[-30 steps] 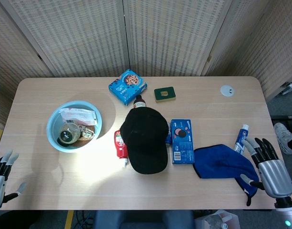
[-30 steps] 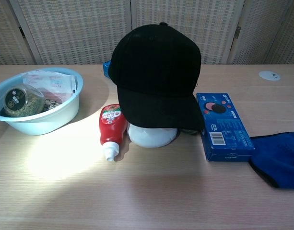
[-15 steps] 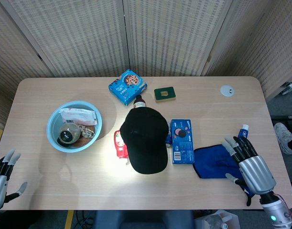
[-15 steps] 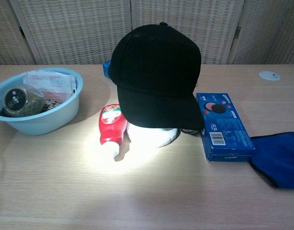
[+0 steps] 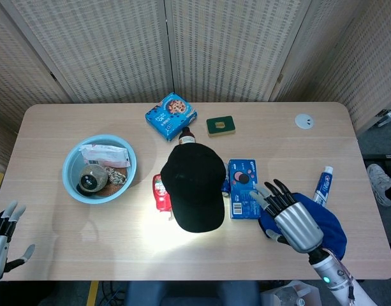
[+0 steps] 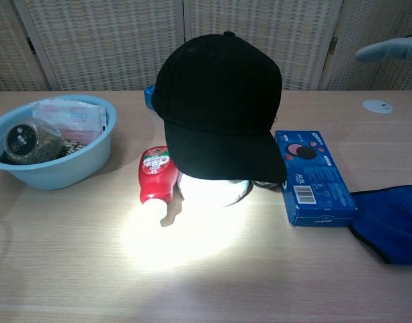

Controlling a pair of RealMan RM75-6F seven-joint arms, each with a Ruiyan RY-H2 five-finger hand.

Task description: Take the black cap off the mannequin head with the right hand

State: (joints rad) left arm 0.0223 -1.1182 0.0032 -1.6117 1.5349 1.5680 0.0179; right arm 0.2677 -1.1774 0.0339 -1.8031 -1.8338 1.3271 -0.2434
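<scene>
The black cap (image 5: 193,187) (image 6: 219,104) sits on the white mannequin head (image 6: 214,190) at the table's middle, brim toward the near edge. My right hand (image 5: 293,218) hovers open, fingers spread, to the right of the cap, above the blue cloth (image 5: 329,223) and the near end of the blue Oreo box (image 5: 243,189). It touches nothing. In the chest view only a fingertip (image 6: 387,49) of it shows at the upper right edge. My left hand (image 5: 2,239) stays open at the table's near left corner.
A red ketchup bottle (image 5: 159,192) lies against the cap's left side. A light blue bowl (image 5: 70,165) of packets stands at the left. A blue cookie box (image 5: 171,115), a green tin (image 5: 220,125), a brown bottle (image 5: 185,134) behind the cap, a tube (image 5: 323,183) at the right.
My right hand has moved left from the table's near right edge toward the cap, now over the cloth. The left hand has stayed put.
</scene>
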